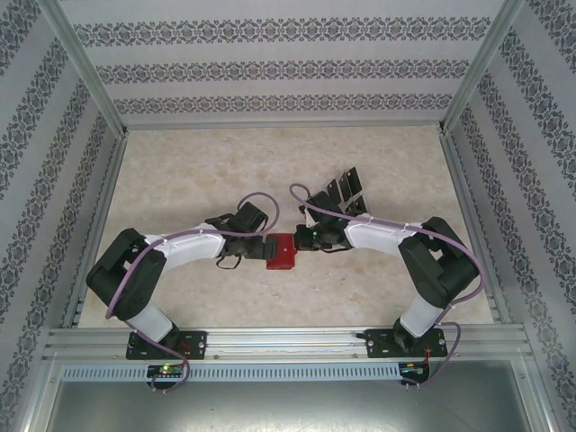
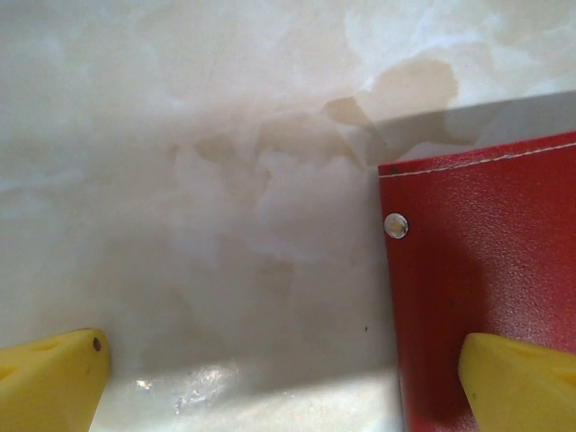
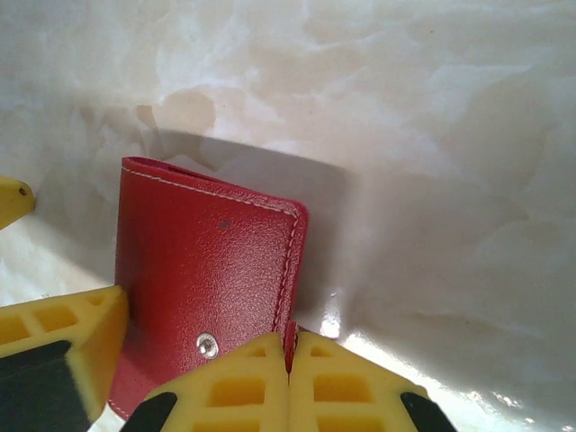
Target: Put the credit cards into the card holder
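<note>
The card holder [image 1: 282, 251] is a red folding wallet lying at the middle of the table, between the two arms. My right gripper [image 3: 290, 353] is shut on the thin edge of the card holder [image 3: 202, 274], beside its stitched seam and near the metal snap. My left gripper [image 2: 288, 387] is open, its fingertips [image 2: 517, 382] wide apart; one hangs over the card holder [image 2: 486, 261], the other over bare table. From above, the left gripper [image 1: 262, 245] meets the wallet's left side and the right gripper [image 1: 302, 240] its right side. Dark credit cards [image 1: 349, 184] stand upright behind the right arm.
A clear slotted stand [image 1: 346, 203] holding the cards sits on the marble-patterned table [image 1: 198, 171] just behind the right wrist. Metal frame rails [image 1: 270, 340] and patterned walls enclose the table at the back and on the left and right.
</note>
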Robot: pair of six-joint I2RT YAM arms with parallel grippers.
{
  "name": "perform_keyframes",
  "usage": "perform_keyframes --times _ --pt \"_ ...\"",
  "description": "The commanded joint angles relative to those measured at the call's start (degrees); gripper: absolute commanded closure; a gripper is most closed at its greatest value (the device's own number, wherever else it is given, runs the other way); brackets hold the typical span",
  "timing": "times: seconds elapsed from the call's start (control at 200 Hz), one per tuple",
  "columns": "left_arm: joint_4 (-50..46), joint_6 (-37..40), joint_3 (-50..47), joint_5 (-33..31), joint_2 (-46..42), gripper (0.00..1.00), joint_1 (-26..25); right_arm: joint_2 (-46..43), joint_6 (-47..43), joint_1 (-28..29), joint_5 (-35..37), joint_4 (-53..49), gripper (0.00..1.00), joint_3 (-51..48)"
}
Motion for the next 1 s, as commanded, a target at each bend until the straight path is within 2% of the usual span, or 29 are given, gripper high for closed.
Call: perform_keyframes --times 0.0,0.19,0.58,0.724,0.994 --pt "-1.42 -0.54 2.12 -1.17 2.51 0.00 -2.11 -2.88 -0.97 0.00 -1.25 0.81 1.00 -0.23" --pt "-4.81 -4.76 1.20 -2.74 2.51 0.00 -4.09 -3.54 -0.79 1.13 -1.86 1.02 1.00 -0.51" --pt "-0.89 -17.22 -10.02 -2.02 -9.32 0.00 -8.31 -0.50 1.07 6.64 -1.00 2.52 1.00 -1.12" --pt "-1.22 -17.05 -9.45 -3.47 -9.43 0.00 -8.54 1.31 1.53 7.42 -1.06 3.18 1.00 -1.82" --pt "-7.62 -12.98 -5.20 -9.08 -9.41 0.00 -6.84 1.50 1.77 7.88 -0.31 3.36 1.00 -3.56"
